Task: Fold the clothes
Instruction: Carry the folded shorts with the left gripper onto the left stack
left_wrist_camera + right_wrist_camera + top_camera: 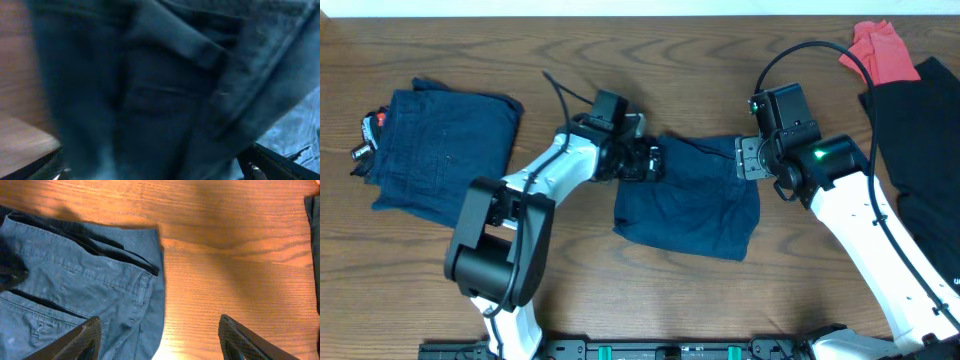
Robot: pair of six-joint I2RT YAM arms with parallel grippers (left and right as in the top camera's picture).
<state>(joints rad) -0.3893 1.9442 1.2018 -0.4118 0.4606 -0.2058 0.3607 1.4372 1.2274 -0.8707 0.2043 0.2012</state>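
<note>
Middle shorts [165,85]: dark navy cloth pressed up against the left wrist camera, blurred, filling almost the whole view; seams and a folded band just readable.
Surface [25,140]: brown wood grain, a strip showing down the left side of that close view.
Left gripper [159,170]: fingers spread wide, one tip in each lower corner of its own view, cloth bunched across the gap between them; no pinch visible. From overhead, placed at the upper left corner of the middle shorts.
Right gripper [159,322]: fingers wide apart, holding nothing; bare wood and the cloth's right edge showing between them. From overhead, placed at the upper right corner of the middle shorts; raised well above it, not touching.
Position of the middle shorts: centre of the surface, between the two grippers, lying as a rough rectangle with the lower right corner slightly skewed; stitched hem and a dark fold line visible from the right wrist.
Folded shorts [445,145]: same navy fabric, squared stack at the far left of the surface, well apart from the middle shorts and from both grippers.
Tag [372,122]: small, red and white, poking out at the left edge of the folded shorts.
Red cloth [880,50]: crumpled near the top right corner, touching the black garment.
Black garment [920,150]: spread along the right edge, partly cut off by the frame.
</note>
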